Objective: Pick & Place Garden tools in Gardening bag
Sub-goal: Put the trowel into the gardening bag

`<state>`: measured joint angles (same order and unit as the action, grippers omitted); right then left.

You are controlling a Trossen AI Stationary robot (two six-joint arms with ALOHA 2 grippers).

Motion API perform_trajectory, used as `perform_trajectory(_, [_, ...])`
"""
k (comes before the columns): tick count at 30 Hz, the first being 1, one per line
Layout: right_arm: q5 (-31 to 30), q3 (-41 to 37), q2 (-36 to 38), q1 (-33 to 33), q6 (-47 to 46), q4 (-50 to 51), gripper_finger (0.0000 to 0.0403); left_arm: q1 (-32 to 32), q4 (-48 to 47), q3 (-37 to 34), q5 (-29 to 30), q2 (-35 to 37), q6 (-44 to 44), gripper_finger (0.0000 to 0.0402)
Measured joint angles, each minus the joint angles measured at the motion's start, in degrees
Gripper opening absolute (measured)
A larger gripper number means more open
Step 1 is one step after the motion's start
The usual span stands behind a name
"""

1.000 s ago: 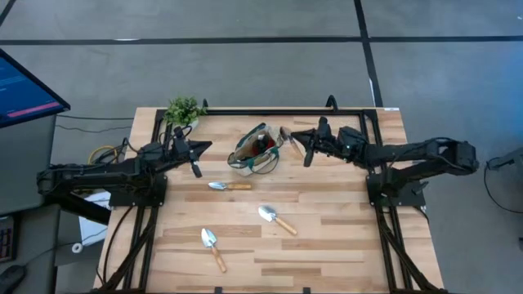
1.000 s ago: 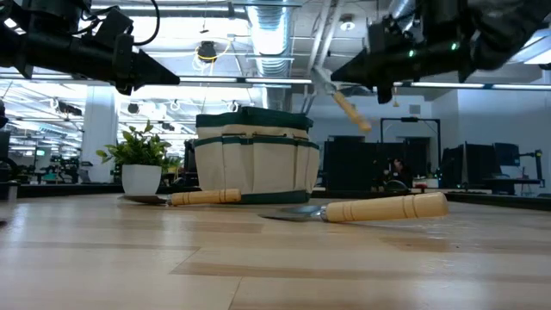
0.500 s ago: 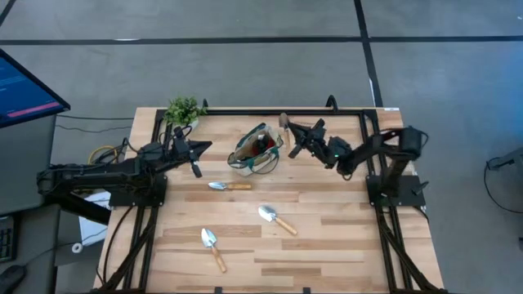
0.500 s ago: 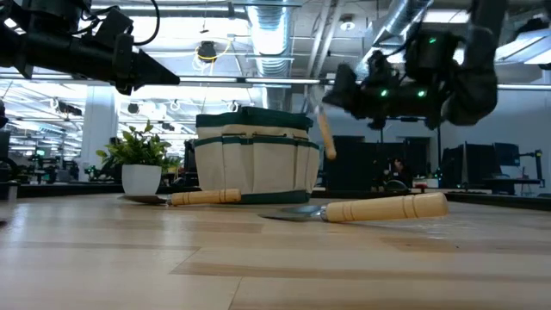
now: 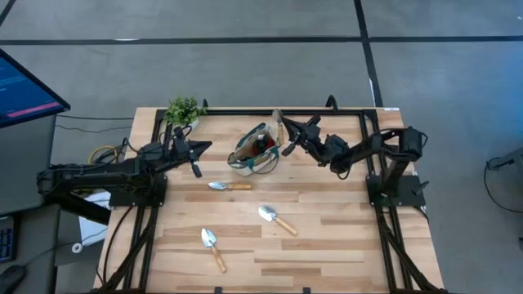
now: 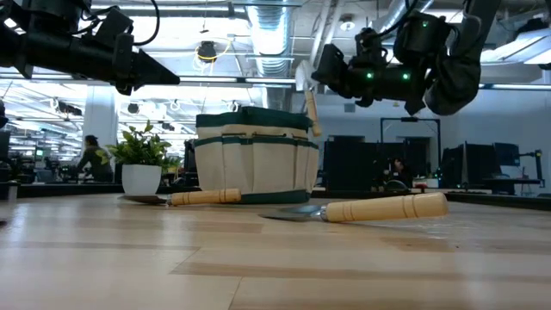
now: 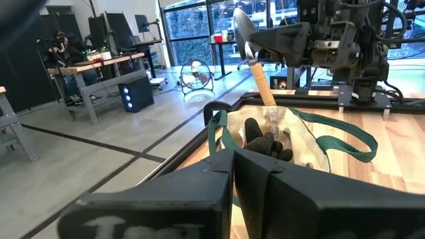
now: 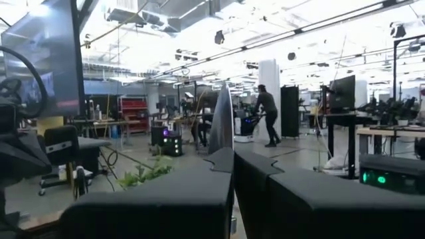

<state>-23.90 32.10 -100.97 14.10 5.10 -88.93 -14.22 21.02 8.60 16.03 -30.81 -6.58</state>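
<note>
The gardening bag [image 5: 249, 157] stands at the table's far middle; dark items and a red one lie inside it. It also shows in the low view [image 6: 254, 164]. My right gripper [image 5: 288, 140] is just right of the bag's top, shut on a wooden-handled trowel [image 7: 264, 83] with its silver blade [image 7: 240, 26] up. Three more trowels lie flat on the table: one [image 5: 229, 186] near the bag, one [image 5: 276, 218] in the middle, one [image 5: 213, 248] near the front. My left gripper [image 5: 200, 152] hovers shut and empty left of the bag. My right gripper pinches the trowel at the lower end of the blade [image 7: 251, 50], between its two fingers. The fingers come roughly level from the table's right. In the right wrist view the blade [image 8: 222, 119] stands edge-on above them. The handle [image 6: 312, 112] hangs down, lifted clear, by the bag's right rim.
A small green potted plant [image 5: 184, 110] stands at the table's far left, behind my left gripper. The bag's green loop handle [image 7: 345, 143] lies slack over its rim. Bare wood stretches across the table's near half around the loose trowels.
My right gripper has gone toward the table's left, to the bag, its arm folding back at the elbow. It has turned, so the trowel has swung from slanting to nearly upright, blade up and handle down at the bag's right rim.
</note>
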Motion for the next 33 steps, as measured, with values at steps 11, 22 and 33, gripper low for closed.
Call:
perform_trajectory(11, [0.0, 1.3, -3.9, 1.9, -2.0, -0.8, 0.0000, 0.0, 0.0, 0.0, 0.0, 0.0, 0.0, 0.0002])
perform_trajectory(22, [1.4, 3.1, -4.3, 1.3, -2.1, 1.7, 0.0000, 0.0, 0.0, 0.0, 0.0, 0.0, 0.0, 0.0002])
perform_trajectory(33, [1.3, 3.1, -4.3, 0.2, -2.6, 9.7, 0.0000, 0.0, 0.0, 0.0, 0.0, 0.0, 0.0, 0.0002])
